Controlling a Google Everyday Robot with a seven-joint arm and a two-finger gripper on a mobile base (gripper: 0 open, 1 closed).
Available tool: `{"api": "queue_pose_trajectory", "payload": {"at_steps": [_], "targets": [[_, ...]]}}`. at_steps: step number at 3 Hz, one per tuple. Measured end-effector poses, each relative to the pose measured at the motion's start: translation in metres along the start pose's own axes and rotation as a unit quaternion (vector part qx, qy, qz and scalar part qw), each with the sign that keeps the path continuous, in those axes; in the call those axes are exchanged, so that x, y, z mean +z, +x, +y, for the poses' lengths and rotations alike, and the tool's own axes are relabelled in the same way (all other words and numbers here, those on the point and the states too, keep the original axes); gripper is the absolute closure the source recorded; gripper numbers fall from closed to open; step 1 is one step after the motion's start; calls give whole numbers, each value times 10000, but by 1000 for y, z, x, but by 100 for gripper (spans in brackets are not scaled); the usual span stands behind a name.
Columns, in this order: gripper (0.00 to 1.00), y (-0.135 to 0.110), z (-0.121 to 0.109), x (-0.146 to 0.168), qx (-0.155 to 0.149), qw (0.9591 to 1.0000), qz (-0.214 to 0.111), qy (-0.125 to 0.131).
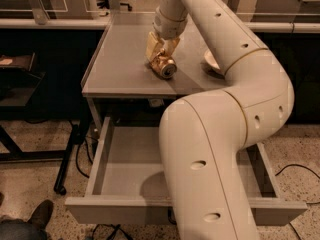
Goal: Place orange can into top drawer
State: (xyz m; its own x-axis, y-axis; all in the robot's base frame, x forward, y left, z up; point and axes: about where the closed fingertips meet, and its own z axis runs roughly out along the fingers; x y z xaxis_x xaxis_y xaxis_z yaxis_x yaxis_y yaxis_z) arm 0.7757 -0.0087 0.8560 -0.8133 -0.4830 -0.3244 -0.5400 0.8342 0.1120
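Note:
The orange can (165, 68) lies on its side on the grey table top (120, 64), its silver end facing the camera. My gripper (161, 51) reaches down onto the can from behind, and its pale fingers (152, 47) are closing on the can's two sides. The can still rests on the table. The top drawer (125, 181) stands pulled open below the table's front edge, with nothing showing on its flat grey bottom. My arm (215, 149) hides the drawer's middle and right part.
A white bowl (213, 62) sits on the table to the right of the can, partly behind my arm. A dark stand (20, 84) is to the left. A person's shoe (41, 215) is on the floor at the lower left. Cables (295, 169) lie on the floor at the right.

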Motion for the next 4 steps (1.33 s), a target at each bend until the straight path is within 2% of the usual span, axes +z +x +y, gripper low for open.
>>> {"api": "queue_pose_trajectory", "payload": {"at_steps": [1,2,3,4], "targets": [[81,0,0,0,-2,10000,-2,-1],[100,-4,3,-4,-114,9997,-163,-107],[100,-2,3,-34,-389,9973,-549,-280],[100,18,6,-85,-767,9917,-957,-399]]}}
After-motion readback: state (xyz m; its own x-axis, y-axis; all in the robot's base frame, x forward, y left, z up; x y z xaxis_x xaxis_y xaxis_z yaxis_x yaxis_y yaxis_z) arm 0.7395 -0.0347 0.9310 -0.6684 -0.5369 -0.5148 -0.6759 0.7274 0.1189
